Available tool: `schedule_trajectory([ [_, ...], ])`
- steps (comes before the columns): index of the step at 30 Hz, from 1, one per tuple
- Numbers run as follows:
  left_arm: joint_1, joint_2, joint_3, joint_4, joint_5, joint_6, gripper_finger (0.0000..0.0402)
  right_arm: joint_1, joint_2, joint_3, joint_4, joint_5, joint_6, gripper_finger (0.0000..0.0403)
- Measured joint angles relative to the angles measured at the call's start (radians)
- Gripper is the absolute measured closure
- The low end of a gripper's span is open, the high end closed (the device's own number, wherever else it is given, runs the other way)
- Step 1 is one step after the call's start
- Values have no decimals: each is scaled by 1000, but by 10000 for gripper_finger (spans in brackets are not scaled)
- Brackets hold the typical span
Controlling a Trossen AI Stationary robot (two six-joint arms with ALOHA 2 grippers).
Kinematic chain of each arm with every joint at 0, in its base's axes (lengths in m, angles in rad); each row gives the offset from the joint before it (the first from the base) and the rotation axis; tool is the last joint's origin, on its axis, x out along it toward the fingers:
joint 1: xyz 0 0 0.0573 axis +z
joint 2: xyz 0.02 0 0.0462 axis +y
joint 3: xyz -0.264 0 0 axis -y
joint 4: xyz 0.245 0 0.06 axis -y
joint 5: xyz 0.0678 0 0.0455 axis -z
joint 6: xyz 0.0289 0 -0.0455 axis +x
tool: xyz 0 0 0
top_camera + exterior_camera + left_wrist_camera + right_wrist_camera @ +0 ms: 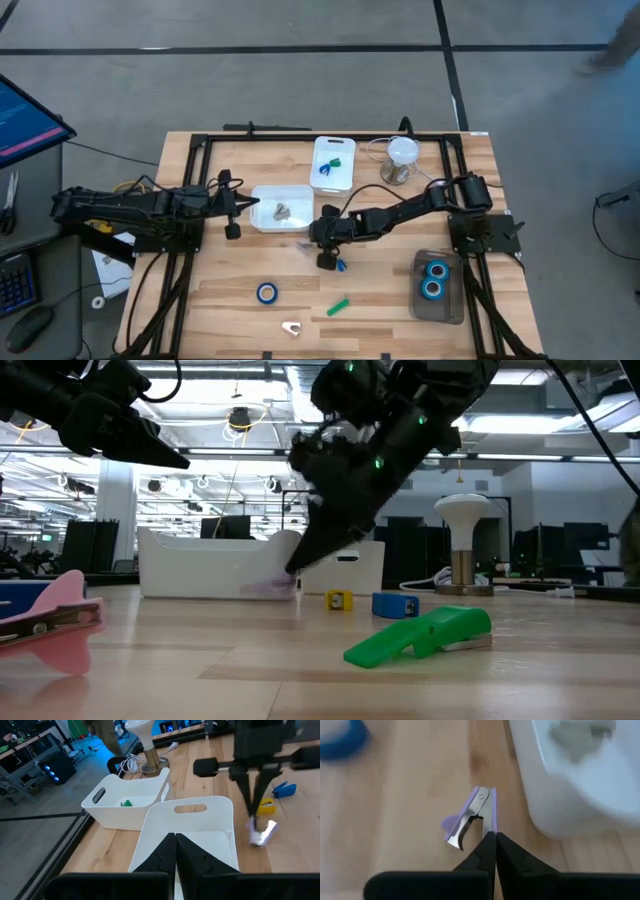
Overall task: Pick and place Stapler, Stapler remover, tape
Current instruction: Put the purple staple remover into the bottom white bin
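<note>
Where visible, two tapes (434,279) in tray (451,310)

Our right arm reaches from its base at the table's right edge, stretched long and low across the middle toward the left. Its wrist tips downward, and our right pincer (305,243) points at the table surface with both dark fingers (485,851) pressed together, tips meeting. Our left arm lies folded near the table's left edge, forearm level and raised above the surface. Our left pincer (254,205) points toward the table's centre, its fingers (167,851) likewise closed against each other, gripping nothing.
</note>
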Motion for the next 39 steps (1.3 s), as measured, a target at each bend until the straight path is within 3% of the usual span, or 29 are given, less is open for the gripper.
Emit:
schedule_trajectory([
  [7, 0, 0, 0, 0, 0, 0, 400, 9, -44, 65, -3, 2, -26, 403],
  [18, 0, 0, 0, -1, 0, 0, 400, -56, -93, 236, -217, 128, -151, 403],
  [32, 0, 0, 0, 0, 0, 0, 400, -155, -82, 244, -316, 122, -155, 403],
  [39, 0, 0, 0, 0, 0, 0, 400, -158, -2, 244, -309, 78, -150, 403],
])
